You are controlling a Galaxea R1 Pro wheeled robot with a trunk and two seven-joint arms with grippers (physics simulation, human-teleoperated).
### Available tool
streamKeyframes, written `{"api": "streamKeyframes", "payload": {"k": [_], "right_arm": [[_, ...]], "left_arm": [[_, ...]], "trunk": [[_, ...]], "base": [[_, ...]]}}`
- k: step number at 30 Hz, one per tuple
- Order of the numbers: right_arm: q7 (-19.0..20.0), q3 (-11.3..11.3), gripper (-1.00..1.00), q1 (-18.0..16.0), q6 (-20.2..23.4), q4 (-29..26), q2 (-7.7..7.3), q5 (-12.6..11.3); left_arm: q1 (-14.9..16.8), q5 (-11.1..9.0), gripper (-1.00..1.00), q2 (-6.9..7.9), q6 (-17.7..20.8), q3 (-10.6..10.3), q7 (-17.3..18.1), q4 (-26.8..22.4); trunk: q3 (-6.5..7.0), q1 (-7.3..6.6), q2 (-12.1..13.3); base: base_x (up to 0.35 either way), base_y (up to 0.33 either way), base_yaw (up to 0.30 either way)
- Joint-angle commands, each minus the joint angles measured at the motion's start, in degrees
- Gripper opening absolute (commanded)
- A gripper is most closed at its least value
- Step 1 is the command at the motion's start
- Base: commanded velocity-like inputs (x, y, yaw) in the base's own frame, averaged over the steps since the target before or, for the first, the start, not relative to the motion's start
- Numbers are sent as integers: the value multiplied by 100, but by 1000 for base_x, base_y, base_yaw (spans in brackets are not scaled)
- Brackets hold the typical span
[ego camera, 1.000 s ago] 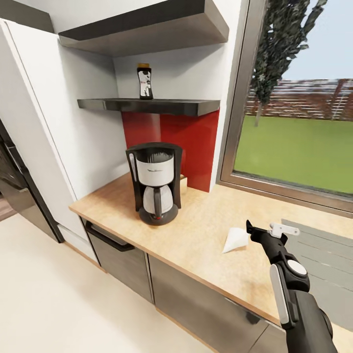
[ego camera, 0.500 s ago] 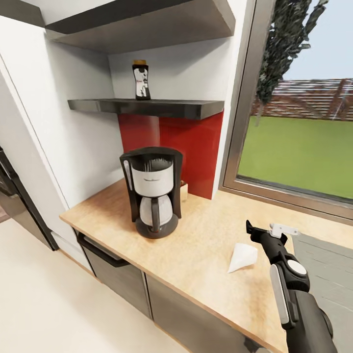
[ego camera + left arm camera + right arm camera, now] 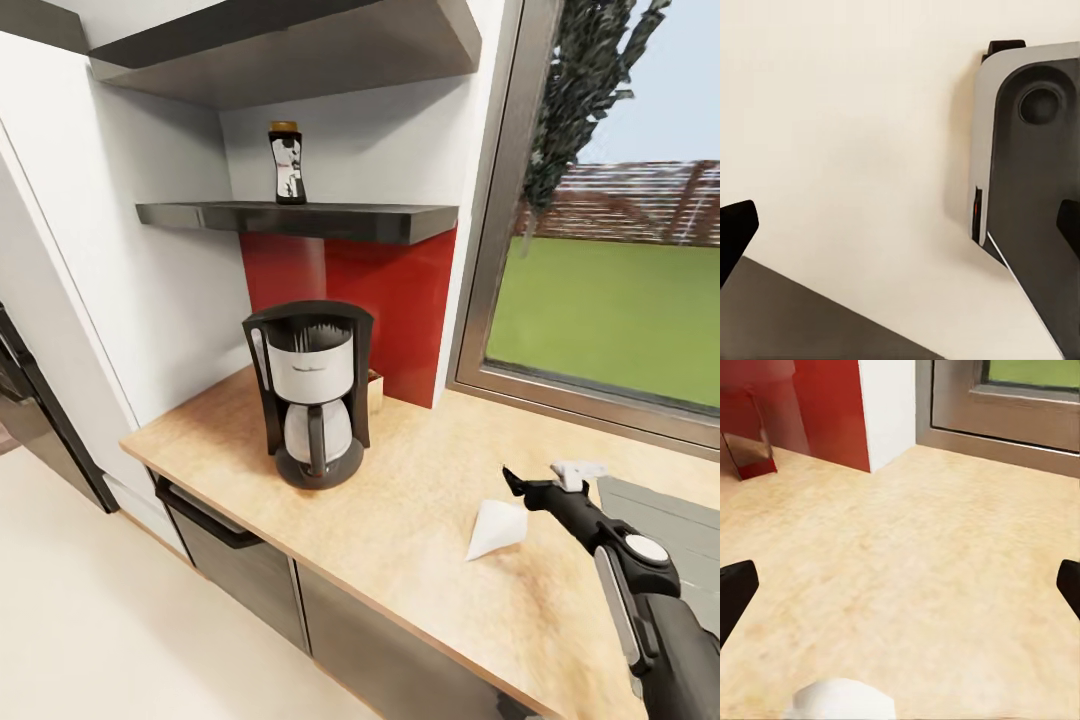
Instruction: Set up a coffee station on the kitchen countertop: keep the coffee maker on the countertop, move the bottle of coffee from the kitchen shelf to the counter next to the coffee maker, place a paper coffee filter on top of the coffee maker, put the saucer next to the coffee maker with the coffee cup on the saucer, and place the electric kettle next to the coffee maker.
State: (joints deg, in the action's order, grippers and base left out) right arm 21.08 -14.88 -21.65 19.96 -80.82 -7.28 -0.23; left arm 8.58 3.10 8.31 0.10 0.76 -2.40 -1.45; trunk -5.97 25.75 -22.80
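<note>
The coffee maker [image 3: 308, 395] stands on the countertop [image 3: 400, 500] near the wall corner. Above it, the bottle of coffee [image 3: 286, 163] stands upright on the thin black kitchen shelf [image 3: 330, 219]. A white paper coffee filter [image 3: 497, 528] lies flat on the worktop, to the right of the coffee maker. My right gripper [image 3: 545, 478] hovers open just right of and above the filter, touching nothing. In the right wrist view that gripper [image 3: 900, 589] spans bare countertop [image 3: 915, 555], with the filter's edge [image 3: 840, 701] close to the camera. My left gripper [image 3: 900, 229] is open over pale floor.
A thicker grey shelf [image 3: 300, 50] hangs above the black one. A red backsplash [image 3: 390, 290] and a small tan box [image 3: 375, 390] sit behind the coffee maker. A window frame [image 3: 500, 220] and a grey ribbed surface [image 3: 660, 510] lie right. Grey cabinet fronts [image 3: 240, 560] run below.
The camera has moved closer, then settled. My right forearm has dropped to a flatter angle, while its open gripper stays beside the filter.
</note>
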Motion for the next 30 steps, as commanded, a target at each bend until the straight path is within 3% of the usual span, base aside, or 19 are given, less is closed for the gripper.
{"api": "streamKeyframes", "payload": {"k": [1, 5, 13, 16, 21, 30], "right_arm": [[180, -8, 100, -6, 38, 24, -36, 0], [662, -13, 100, -6, 37, 60, -117, 1], [1137, 0, 100, -6, 336, 46, -153, 4], [1403, 8, 100, -6, 405, 58, -291, 33], [1499, 11, 100, -6, 425, 244, -449, 187], [1531, 11, 100, -6, 422, 1085, -484, 537]], "left_arm": [[-9, 33, 100, 1, -1, 10, -15, -2], [-45, 34, 100, 10, 20, 12, -15, -4], [-58, 38, 100, 6, 14, 5, -15, -4], [-60, 40, 100, 5, 20, -3, -15, -2], [-112, 41, 100, 4, 25, -6, -15, -2], [-137, 42, 100, -1, 34, -11, -15, -4]], "trunk": [[-12, 3, -12], [-12, 3, -12], [-12, 3, -12], [-12, 3, -12], [-12, 3, -12], [-12, 3, -12]], "base": [[0, 0, 0], [3, 0, 0], [60, 0, 0], [16, 0, 0], [4, 0, 0], [0, 0, 0]]}}
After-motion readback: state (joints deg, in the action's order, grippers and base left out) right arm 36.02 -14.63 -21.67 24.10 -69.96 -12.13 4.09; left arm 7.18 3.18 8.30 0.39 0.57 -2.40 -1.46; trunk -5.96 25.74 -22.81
